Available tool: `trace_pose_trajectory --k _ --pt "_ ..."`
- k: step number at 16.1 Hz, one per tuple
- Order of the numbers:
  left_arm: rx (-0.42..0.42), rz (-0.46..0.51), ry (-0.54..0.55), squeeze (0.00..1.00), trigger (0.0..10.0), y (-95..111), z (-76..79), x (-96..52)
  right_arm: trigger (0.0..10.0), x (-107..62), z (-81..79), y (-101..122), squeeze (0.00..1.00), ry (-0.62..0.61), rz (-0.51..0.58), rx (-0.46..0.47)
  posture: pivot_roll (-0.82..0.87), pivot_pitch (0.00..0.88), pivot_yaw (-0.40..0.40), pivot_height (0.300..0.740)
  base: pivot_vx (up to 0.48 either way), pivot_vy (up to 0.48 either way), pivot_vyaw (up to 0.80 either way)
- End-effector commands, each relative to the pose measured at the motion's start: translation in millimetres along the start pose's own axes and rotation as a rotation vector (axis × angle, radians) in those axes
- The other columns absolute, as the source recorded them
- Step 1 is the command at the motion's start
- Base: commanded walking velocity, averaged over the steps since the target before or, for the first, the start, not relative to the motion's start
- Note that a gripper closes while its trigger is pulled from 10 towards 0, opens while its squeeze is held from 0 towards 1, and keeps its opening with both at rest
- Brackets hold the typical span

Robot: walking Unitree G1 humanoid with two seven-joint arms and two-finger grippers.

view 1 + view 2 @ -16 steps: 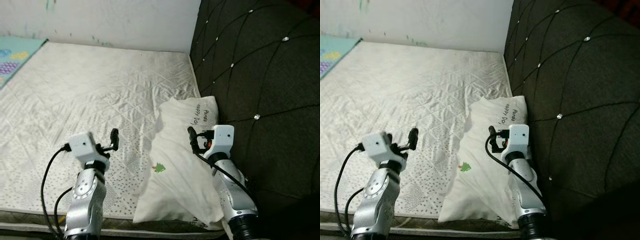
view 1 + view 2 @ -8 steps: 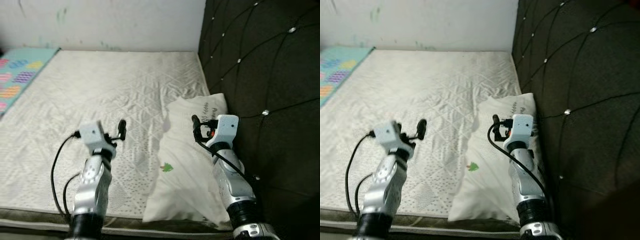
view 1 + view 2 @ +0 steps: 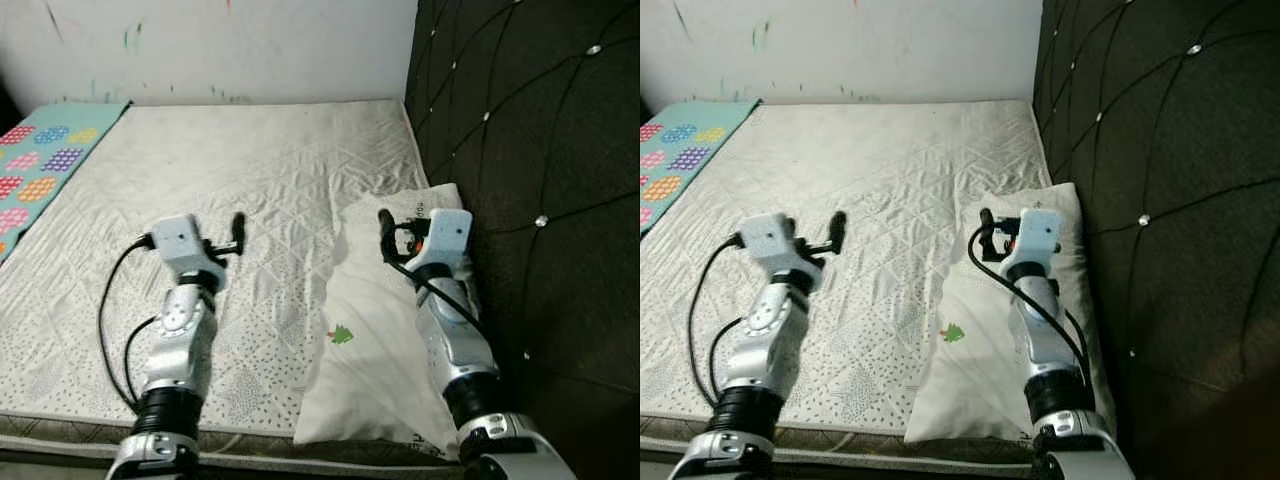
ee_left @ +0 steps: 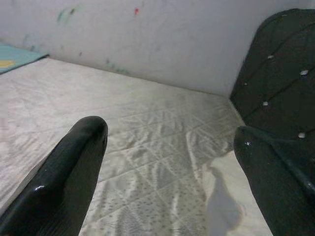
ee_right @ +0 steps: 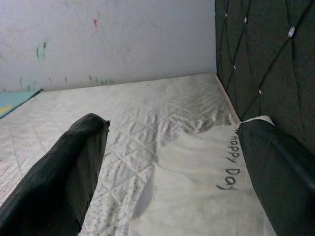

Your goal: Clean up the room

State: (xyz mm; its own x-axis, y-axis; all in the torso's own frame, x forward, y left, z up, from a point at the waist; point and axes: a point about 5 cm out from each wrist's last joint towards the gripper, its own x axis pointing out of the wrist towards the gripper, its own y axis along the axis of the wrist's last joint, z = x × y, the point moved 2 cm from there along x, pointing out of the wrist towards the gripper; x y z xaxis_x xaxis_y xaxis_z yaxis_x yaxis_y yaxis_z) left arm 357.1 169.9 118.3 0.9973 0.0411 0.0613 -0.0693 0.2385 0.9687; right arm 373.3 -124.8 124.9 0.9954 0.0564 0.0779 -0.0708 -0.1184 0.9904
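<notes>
Scene: bare white quilted mattress (image 3: 200,190) on a bed, set against a pale wall with small paint marks (image 3: 250,40) and a dark tufted headboard with silver studs (image 3: 540,130). A turquoise mat with coloured dot clusters (image 3: 45,160) lies beyond the mattress on the robot's left.

Task thing: one white rectangular pillow with a small green tree print and handwritten lettering (image 3: 375,330). It lies lengthwise along the headboard side of the mattress, its far end near the headboard, its near end at the mattress front edge. It sits slightly skewed, with one long edge lifted and casting a shadow on the mattress.

Left gripper (image 3: 236,232): raised above the open mattress, well apart from the pillow. Left wrist view shows its two black fingers (image 4: 69,172) spread wide, nothing between them.

Right gripper (image 3: 386,232): raised above the far half of the pillow. Right wrist view shows its fingers (image 5: 64,167) likewise spread wide and empty, with the lettered end of the pillow ahead and below. It does not touch the fabric; it hovers well above.

Judgement: the step in hand looks like the approach to the pillow, with no grasp made. The next move likely calls for lowering the right gripper onto the pillow's edge and pinching a fold of fabric, since the flat face offers little to grip. The left gripper would need to cross toward the lifted long edge if both are to carry it.
</notes>
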Motion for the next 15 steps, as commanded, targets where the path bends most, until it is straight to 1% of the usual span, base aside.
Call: trace_pose_trajectory --k 1,2,3,4,6,7,9,11,12,13,15 --pt "-0.003 0.007 0.037 0.0 10.0 1 -11.7 0.0 10.0 5.2 -5.5 5 0.0 0.017 0.005 0.027 -0.07 0.0 0.068 0.74 0.0 0.0 0.0" --pt "-0.004 0.009 0.048 0.0 10.0 1 -15.0 -0.2 10.0 7.3 -7.7 7 0.0 0.03 -0.001 0.028 -0.07 0.0 0.059 0.74 0.0 0.0 0.0" --pt "-0.001 0.015 0.06 0.0 10.0 1 -17.6 -2.0 10.0 6.9 -10.9 3 0.0 0.053 -0.018 -0.003 -0.06 0.0 0.045 0.74 0.0 0.0 0.0" --pt "-0.01 0.022 0.08 0.0 10.0 2 -20.8 -4.5 10.0 4.6 -12.3 -2 0.0 0.066 -0.031 -0.029 -0.06 0.0 0.031 0.74 0.0 0.0 0.0" --pt "-0.035 0.039 0.1 0.0 10.0 7 -22.5 -9.3 10.0 -1.3 -14.9 -12 0.0 0.092 -0.062 -0.041 -0.05 0.0 -0.005 0.74 0.0 0.0 0.0" --pt "-0.038 0.032 0.108 0.0 10.0 8 -22.2 -10.5 10.0 -2.7 -15.3 -13 0.0 0.101 -0.066 -0.049 -0.04 0.0 -0.015 0.74 0.0 0.0 0.0" --pt "-0.078 0.037 0.116 0.0 10.0 8 -13.0 -20.1 10.0 -6.4 -10.4 -14 0.0 0.12 -0.066 -0.067 -0.03 0.0 -0.041 0.74 0.0 0.0 0.0" --pt "-0.046 -0.009 0.111 0.0 10.0 -5 -19.7 -30.4 10.0 -11.7 -9.2 -18 0.0 0.106 -0.069 -0.056 -0.03 0.0 -0.03 0.74 0.0 0.0 0.0" --pt "-0.049 -0.029 0.117 0.0 10.0 -10 -24.0 -35.3 10.0 -15.1 -9.9 -21 0.0 0.104 -0.069 -0.052 -0.04 0.0 -0.021 0.74 0.0 0.0 0.0" --pt "-0.078 -0.061 0.131 0.0 10.0 -15 -28.3 -38.6 10.0 -18.1 -6.4 -23 0.0 0.081 -0.075 -0.039 -0.04 0.0 -0.013 0.74 0.0 0.0 0.0" --pt "-0.058 -0.082 0.091 0.0 10.0 -16 -22.8 -40.5 10.0 -22.7 -3.8 -26 0.0 0.069 -0.084 -0.025 -0.05 0.0 -0.008 0.74 0.0 0.0 0.0"
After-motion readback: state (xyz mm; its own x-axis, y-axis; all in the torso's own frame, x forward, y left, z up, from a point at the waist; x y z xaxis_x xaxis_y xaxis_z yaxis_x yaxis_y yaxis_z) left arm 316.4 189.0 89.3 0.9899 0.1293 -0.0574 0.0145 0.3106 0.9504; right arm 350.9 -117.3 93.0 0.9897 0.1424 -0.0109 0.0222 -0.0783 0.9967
